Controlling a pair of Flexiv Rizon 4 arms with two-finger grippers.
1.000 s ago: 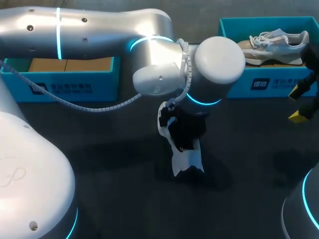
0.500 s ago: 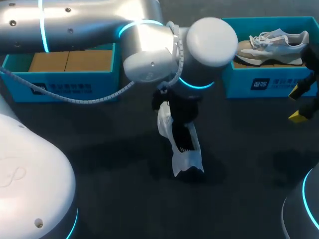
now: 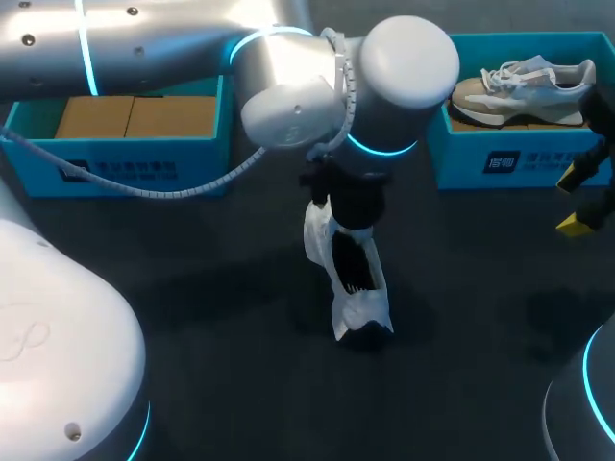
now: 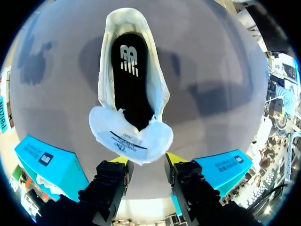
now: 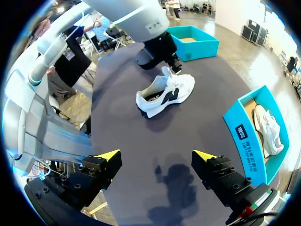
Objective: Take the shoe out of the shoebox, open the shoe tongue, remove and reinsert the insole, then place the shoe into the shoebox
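Left wrist view: where is the white sneaker with the black insole?

— Standing on the dark table, outside the blue cardboard shoebox. Its white tongue is folded out just ahead of the left gripper, whose fingers are spread and clasp nothing.

— And the right gripper?

— Fingers wide apart over the tabletop, well apart from the sneaker.

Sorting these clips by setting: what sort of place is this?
Probably a robot lab workbench rather than a shop: a robot arm reaches over a dark table that has a white shoe on it and a blue shoebox holding another.
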